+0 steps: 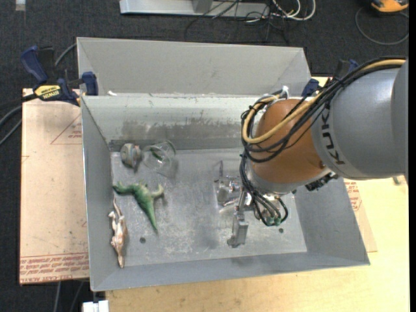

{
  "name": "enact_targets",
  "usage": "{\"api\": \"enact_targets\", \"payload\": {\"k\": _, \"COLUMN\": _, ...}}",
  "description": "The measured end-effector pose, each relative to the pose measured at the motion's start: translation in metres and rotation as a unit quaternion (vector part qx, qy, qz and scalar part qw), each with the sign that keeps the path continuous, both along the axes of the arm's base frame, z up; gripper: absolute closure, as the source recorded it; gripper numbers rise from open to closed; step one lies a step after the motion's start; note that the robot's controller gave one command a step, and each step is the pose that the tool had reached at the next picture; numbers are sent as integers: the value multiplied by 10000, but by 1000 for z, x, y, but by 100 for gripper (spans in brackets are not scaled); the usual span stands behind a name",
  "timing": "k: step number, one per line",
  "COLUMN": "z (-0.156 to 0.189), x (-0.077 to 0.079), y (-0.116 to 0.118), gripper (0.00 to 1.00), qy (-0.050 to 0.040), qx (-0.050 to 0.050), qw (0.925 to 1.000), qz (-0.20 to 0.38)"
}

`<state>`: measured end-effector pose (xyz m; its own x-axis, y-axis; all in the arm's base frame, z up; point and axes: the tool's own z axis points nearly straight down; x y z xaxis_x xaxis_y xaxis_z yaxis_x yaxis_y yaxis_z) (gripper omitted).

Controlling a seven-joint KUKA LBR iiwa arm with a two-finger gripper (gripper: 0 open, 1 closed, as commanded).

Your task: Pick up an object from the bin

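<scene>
My gripper point(234, 221) hangs low over the bin floor, right of the middle, below the orange cover on the wrist. I see nothing in its grasp. The nearest loose thing is a green toy dinosaur point(141, 196), lying flat well to its left with its tail pointing to the front. A clear plastic cup point(162, 157) lies on its side at the back left. A small grey lump point(130, 155) sits beside the cup.
A pale brown and white toy animal point(117, 231) lies along the left wall near the front corner. The arm and its cables cover the right part of the bin. Bare floor lies between the dinosaur and the gripper.
</scene>
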<state>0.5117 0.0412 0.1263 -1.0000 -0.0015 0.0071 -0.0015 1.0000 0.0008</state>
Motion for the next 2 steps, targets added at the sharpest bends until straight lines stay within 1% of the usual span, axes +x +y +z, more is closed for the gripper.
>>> {"api": "enact_targets", "payload": {"k": 1, "z": 4, "x": 2, "y": 0, "gripper": 0, "qy": -36, "qx": 2, "qw": 10000, "qz": -12}}
{"api": "enact_targets", "payload": {"k": 2, "z": -57, "x": 50, "y": -64, "gripper": 0, "qy": -14, "qx": 1, "qw": 9999, "qz": 142}}
